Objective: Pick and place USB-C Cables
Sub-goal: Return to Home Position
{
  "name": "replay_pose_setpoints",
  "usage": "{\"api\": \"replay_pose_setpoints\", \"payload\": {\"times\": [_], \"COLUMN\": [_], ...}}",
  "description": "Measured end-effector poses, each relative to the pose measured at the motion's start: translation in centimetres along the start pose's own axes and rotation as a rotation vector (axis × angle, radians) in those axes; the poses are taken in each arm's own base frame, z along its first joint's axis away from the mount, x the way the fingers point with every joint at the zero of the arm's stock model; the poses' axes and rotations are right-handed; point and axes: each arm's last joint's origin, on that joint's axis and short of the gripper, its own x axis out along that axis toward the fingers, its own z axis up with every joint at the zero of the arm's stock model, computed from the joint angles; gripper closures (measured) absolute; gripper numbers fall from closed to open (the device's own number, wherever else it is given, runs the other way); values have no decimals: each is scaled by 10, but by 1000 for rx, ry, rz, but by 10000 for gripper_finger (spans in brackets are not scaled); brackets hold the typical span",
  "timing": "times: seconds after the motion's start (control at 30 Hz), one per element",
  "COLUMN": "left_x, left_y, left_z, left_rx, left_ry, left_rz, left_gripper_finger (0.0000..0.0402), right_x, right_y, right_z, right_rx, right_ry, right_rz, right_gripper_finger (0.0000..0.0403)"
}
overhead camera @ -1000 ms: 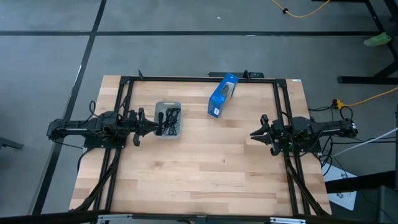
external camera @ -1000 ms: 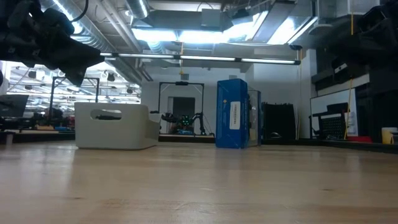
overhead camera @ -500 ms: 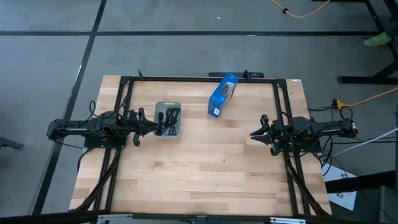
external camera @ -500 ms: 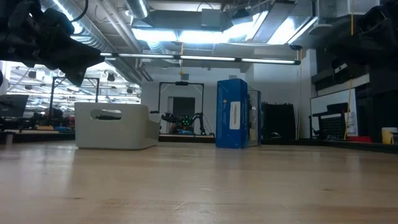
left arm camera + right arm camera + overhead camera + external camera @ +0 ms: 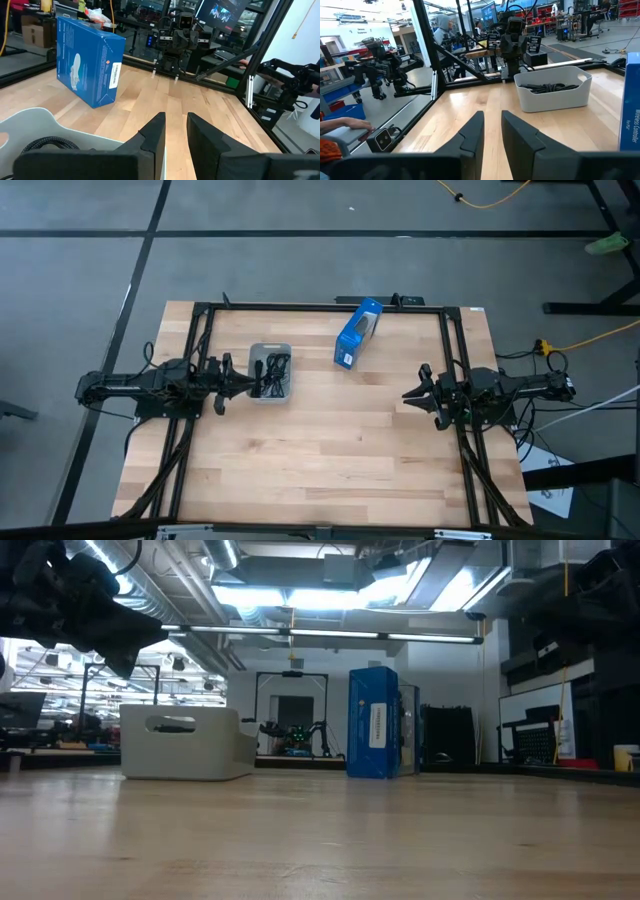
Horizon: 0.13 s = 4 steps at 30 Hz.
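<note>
Black USB-C cable bundles point(image 5: 273, 372) lie in a small white bin point(image 5: 270, 393) at the table's left middle; they also show in the right wrist view point(image 5: 551, 87) and the left wrist view point(image 5: 49, 144). I make out no light-coloured cables. My left gripper point(image 5: 249, 384) hovers at the bin's left wall, fingers nearly together, holding nothing. In the low view the left arm point(image 5: 85, 602) is raised above the bin point(image 5: 185, 744). My right gripper point(image 5: 406, 395) waits near the table's right edge, fingers nearly together and empty.
A blue box point(image 5: 357, 333) stands on the table's far middle, right of the bin, also seen in the low view point(image 5: 373, 722) and the left wrist view point(image 5: 87, 62). A black frame point(image 5: 320, 306) borders the table. Bare wood lies between the two grippers and toward the near edge.
</note>
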Motion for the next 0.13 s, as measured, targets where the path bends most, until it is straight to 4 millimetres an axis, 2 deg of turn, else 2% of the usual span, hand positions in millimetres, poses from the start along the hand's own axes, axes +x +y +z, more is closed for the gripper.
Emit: {"api": "replay_pose_setpoints", "payload": {"times": [0.13], "left_x": [0], "left_y": [0], "left_z": [0], "left_rx": [0], "left_ry": [0], "left_rz": [0], "left_gripper_finger": [329], "right_x": [0], "right_y": [0], "right_z": [0], "right_rx": [0], "right_ry": [0], "right_rz": [0], "right_gripper_finger": [333]}}
